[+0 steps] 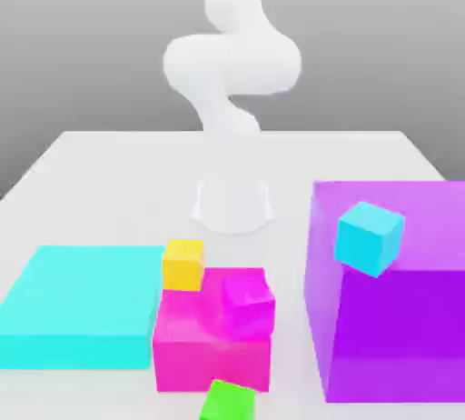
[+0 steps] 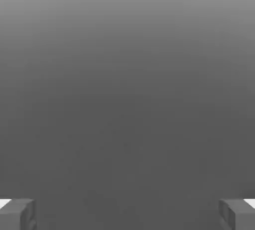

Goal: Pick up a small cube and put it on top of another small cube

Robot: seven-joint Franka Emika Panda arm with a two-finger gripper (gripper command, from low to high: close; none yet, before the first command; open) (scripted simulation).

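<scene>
Beside the small green cube (image 1: 229,401) sits a magenta block (image 1: 211,347).

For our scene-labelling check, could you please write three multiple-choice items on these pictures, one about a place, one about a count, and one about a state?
1. Where does the small magenta-pink cube sit?
A. on the large magenta block
B. on the flat cyan slab
C. on the bare table

2. How many small cubes are in the exterior view?
A. two
B. three
C. four

3. How does the gripper stand in the hand view?
A. shut on the green cube
B. open with nothing between the fingers
C. shut on nothing

Key: 1 A, it rests tilted on that block's top. 2 C, the yellow cube, cyan cube, magenta-pink cube and green cube. 3 B, the fingers sit far apart over plain grey.
</scene>
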